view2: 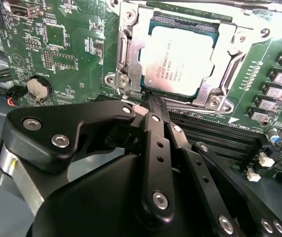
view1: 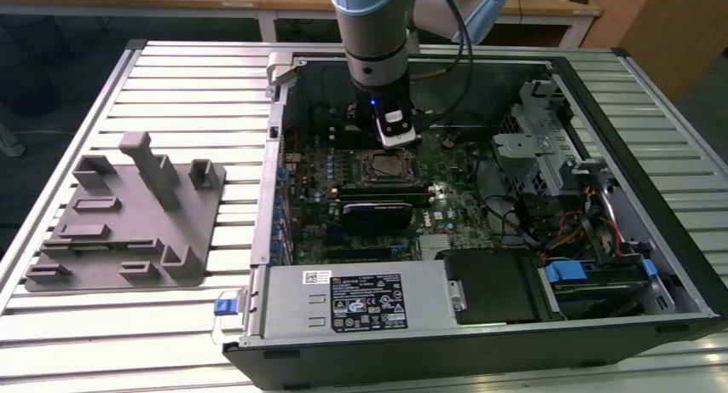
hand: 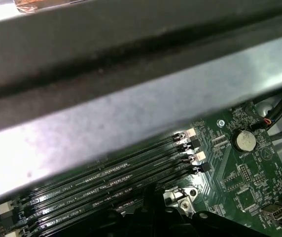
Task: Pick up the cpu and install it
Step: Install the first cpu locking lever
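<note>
Pincer: my gripper (view2: 150, 101) has its black fingers pressed together, nothing between them, the tips right at the edge of the socket frame in the second wrist view.
Arm: my wrist (view1: 376, 86) hangs straight down into the open computer case (view1: 637, 95), just above the socket in the exterior view.
Cpu: the cpu (view2: 179, 60) lies flat inside the socket, silver-grey top up, its thin green border showing on the far edge; in the exterior view it sits at (view1: 380, 164), directly below my wrist.
Socket: the metal socket frame (view2: 131, 44) surrounds the cpu on all sides and lies against the motherboard (view2: 57, 44).
Memory slots: the black memory slots (hand: 131, 173) run in parallel rows just beside the socket, on the side where my fingers stand.
Coin battery: the round coin battery (view2: 37, 88) sits on the board near the socket, apart from it.
Fixture: the grey fixture block (view1: 131, 218) rests on the slatted table (view1: 170, 95), well apart from the socket, outside the case toward the exterior view's left.
Power supply: the silver power supply (view1: 358, 299) lies in the case, on the near side of the socket in the exterior view.
</note>
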Controlling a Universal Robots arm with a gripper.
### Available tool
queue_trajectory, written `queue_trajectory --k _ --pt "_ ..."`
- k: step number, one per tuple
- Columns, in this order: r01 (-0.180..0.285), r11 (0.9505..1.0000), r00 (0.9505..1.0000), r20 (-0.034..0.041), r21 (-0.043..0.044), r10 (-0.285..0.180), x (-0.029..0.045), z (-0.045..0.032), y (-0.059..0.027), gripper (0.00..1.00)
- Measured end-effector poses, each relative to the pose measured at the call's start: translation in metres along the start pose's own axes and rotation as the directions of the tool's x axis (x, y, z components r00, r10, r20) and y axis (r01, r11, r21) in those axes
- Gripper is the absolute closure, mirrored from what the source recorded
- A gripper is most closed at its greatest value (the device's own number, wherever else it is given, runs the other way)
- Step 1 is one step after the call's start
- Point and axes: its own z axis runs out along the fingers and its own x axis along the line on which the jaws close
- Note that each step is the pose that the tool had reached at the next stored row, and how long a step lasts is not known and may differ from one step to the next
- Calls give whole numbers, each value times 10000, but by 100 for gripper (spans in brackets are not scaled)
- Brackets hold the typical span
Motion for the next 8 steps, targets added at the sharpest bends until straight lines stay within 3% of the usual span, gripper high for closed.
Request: queue_trajectory --k 5,8 --pt "0 10000 10000 2 -6 0 -2 -7 2 89" --pt "0 10000 10000 0 -3 0 -9 -61 13 89"
